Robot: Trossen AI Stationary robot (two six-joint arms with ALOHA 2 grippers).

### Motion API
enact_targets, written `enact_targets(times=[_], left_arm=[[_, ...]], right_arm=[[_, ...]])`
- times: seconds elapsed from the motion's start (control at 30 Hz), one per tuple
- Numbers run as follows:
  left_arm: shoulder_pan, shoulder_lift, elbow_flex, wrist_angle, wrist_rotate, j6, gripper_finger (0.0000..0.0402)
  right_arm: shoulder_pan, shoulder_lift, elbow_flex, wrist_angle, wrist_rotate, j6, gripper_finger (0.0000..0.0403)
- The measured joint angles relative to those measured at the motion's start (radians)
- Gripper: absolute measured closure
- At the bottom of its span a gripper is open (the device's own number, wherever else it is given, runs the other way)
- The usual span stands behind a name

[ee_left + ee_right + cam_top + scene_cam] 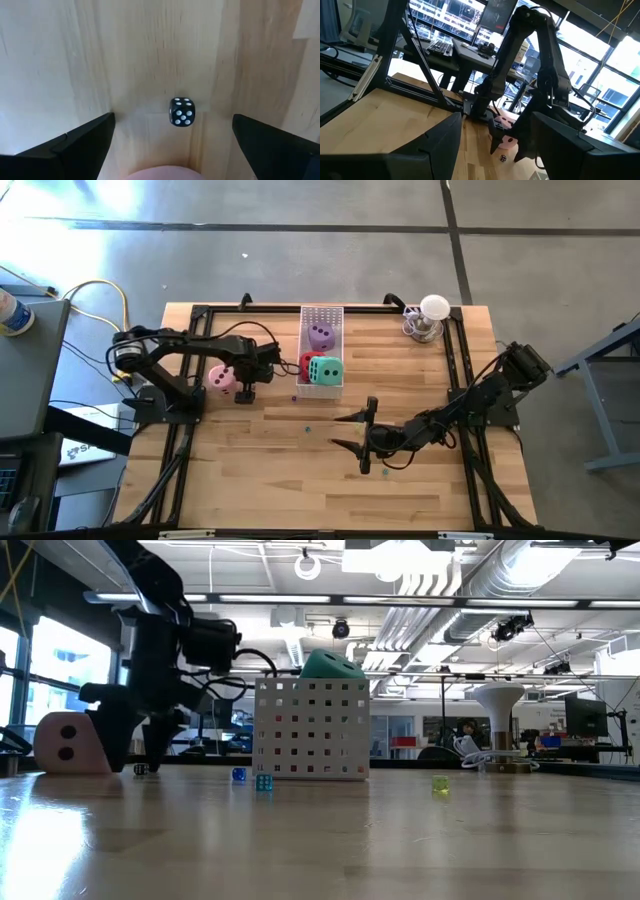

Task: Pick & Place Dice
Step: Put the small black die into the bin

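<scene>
Dice first, from the high view: purple die (321,334), red die (307,363) and green die (324,370) already sit in the white perforated tray (335,313) at the far middle of the table (260,470). The pink die (222,378) rests on the wood left of the tray, just beside the left gripper (245,383), whose fingers stand wide apart. The right gripper (352,432) lies nearer you, right of centre, fingers partly spread and holding nothing you can see.

Low view: you see the pink die (66,744) standing flat on the table at the far left, the left arm beside it, and the green die (333,664) poking above the tray wall (310,730). Several tiny dice lie scattered on the wood.

Left wrist view: both dark fingers (75,147) are apart, straddling a small black die (181,111); a pink curve at the edge is probably the pink die.

Right wrist view: the left arm and the pink die (507,141) far off.

Judging by its rounded edges, the pink die looks soft and light, so it should squash rather than slip. Take it across 2 opposite flat faces, low and centred, with a gentle squeeze.
</scene>
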Motion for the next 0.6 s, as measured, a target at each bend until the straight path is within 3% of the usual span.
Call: enact_targets(times=[0.6], left_arm=[[0.001, 0.012, -0.002, 0.014, 0.026, -0.001, 0.0027]], right_arm=[[0.0, 0.0, 0.0, -0.023, 0.0, 0.022, 0.0172]])
